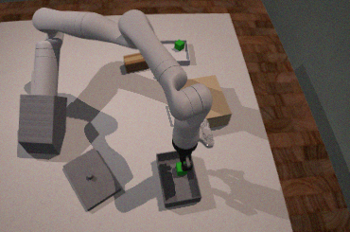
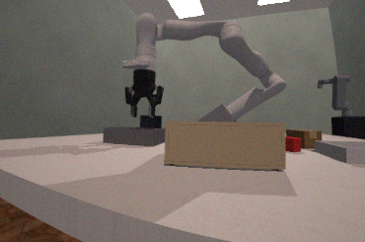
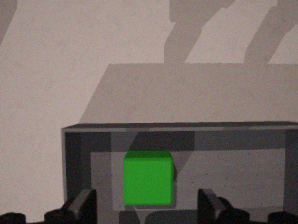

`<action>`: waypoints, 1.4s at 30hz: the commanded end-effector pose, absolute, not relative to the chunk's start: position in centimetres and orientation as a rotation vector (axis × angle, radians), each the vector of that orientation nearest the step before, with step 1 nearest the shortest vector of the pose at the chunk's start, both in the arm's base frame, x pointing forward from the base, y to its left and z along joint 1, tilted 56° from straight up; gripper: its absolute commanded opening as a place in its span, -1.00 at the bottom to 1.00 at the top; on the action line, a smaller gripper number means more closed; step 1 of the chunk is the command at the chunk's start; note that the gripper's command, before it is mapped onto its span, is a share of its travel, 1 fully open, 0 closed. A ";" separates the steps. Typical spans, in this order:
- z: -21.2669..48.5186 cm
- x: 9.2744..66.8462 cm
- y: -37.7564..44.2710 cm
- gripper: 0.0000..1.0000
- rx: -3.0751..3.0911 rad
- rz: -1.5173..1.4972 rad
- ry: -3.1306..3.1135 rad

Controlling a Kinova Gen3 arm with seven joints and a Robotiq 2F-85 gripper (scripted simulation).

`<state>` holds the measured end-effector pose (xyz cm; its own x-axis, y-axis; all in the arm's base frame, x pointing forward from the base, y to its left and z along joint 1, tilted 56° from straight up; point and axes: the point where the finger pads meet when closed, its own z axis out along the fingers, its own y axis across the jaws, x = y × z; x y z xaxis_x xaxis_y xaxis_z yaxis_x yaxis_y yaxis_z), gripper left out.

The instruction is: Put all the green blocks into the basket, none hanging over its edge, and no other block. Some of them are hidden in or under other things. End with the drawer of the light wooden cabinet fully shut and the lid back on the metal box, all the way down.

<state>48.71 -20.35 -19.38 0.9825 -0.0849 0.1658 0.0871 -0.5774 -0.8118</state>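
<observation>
The open dark grey metal box (image 1: 166,202) (image 2: 130,135) (image 3: 175,128) stands at the front with one green block (image 1: 180,169) (image 3: 148,181) on its floor. My gripper (image 1: 185,164) (image 2: 142,114) (image 3: 147,206) is open above the box, its fingertips apart on either side of that block in the wrist view. The metal lid (image 1: 99,184) lies flat on the table, knob up. Another green block (image 1: 179,44) is in the light grey tray (image 1: 188,55) (image 2: 329,151) at the back. The light wooden cabinet (image 1: 219,101) (image 2: 224,145) is partly covered by my arm; its drawer cannot be made out.
A brown wooden object (image 1: 135,62) (image 2: 310,138) lies near the light grey tray. A red block (image 2: 293,144) shows beside the cabinet in the exterior view. A whitish crumpled-looking thing (image 1: 206,134) lies between cabinet and metal box. The grey block under my arm's base (image 1: 38,120) stands at the left.
</observation>
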 end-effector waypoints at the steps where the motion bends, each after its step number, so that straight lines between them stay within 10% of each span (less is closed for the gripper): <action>1: -19.8 48.9 -19.8 0.32 -2.175 -0.232 -0.001; 42: -21.2 49.4 -17.8 0.32 -2.175 -0.232 -0.001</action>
